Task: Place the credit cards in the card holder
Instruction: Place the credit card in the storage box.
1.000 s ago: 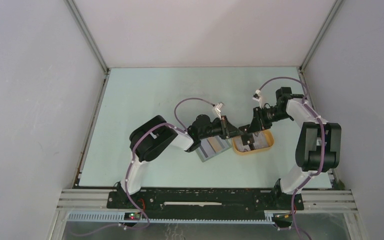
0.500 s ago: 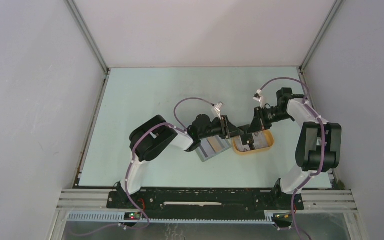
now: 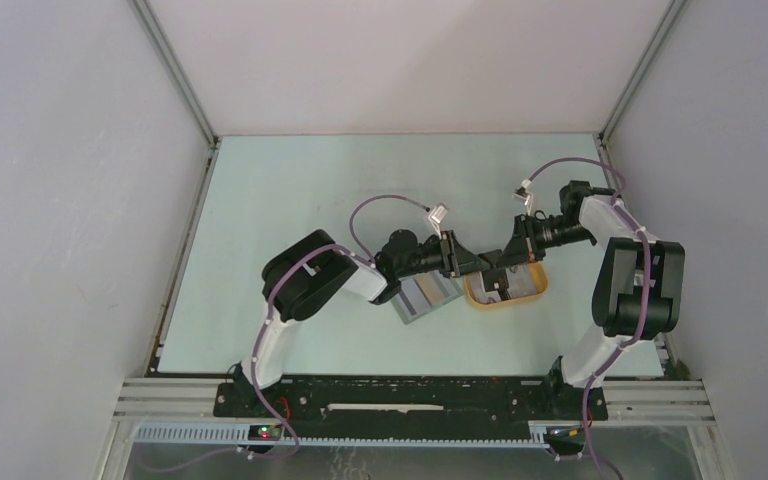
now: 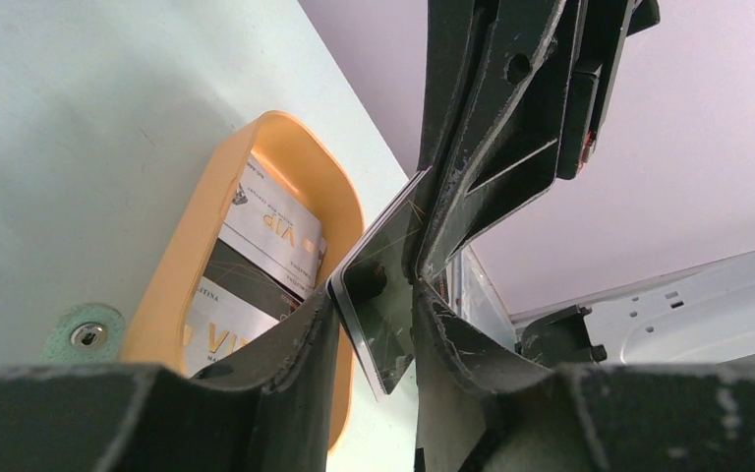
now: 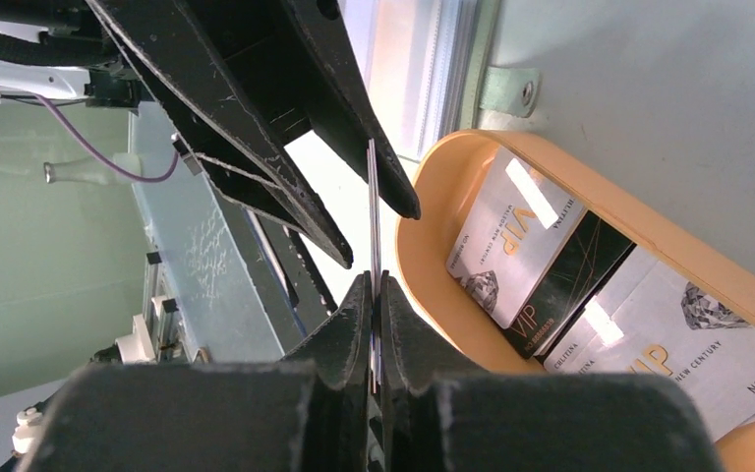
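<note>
A black credit card (image 4: 388, 295) is held on edge over the tan tray's back edge. My right gripper (image 5: 375, 280) is shut on the card's edge (image 5: 373, 197). My left gripper (image 4: 374, 293) is open, its fingers on either side of the slanted card; one finger (image 4: 305, 334) touches the card's corner. In the top view the left gripper (image 3: 467, 263) and right gripper (image 3: 491, 266) meet tip to tip. The grey-green card holder (image 3: 422, 297) lies open on the table under the left wrist. More pale and black cards (image 5: 521, 236) lie in the tray.
The tan-yellow oval tray (image 3: 537, 291) sits right of the card holder; its rim shows in both wrist views (image 4: 197, 216) (image 5: 433, 197). A grey-green snap tab (image 4: 84, 334) lies on the table beside the tray. Booth walls enclose the table on three sides.
The right arm's wrist has swung slightly right and its forearm lies flatter. Both grippers stay together at the tray's back edge with the card between them.
</note>
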`<state>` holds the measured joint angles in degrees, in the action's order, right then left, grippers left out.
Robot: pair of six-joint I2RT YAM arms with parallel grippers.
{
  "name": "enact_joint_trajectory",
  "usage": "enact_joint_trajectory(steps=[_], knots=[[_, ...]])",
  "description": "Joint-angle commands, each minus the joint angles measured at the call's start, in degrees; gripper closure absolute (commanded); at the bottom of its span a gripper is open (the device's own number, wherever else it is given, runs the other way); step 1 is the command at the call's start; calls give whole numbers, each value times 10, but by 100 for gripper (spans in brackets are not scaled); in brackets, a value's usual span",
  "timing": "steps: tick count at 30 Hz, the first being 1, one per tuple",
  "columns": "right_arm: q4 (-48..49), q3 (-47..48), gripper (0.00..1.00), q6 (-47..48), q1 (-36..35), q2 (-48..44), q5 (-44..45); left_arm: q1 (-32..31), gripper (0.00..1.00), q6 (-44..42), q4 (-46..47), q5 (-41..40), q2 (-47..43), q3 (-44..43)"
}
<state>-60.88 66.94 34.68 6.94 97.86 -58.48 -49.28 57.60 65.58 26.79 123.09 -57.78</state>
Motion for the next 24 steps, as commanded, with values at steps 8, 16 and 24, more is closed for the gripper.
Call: enact_joint_trajectory(steps=[8,16,24], knots=[[-28,26,97,40,11,4,-37,4,61,29,70,33,16,-17],[-23,26,94,34,11,5,-28,4,100,44,85,38,28,-28],[-6,23,67,16,13,-2,-12,4,100,39,87,19,24,-14]])
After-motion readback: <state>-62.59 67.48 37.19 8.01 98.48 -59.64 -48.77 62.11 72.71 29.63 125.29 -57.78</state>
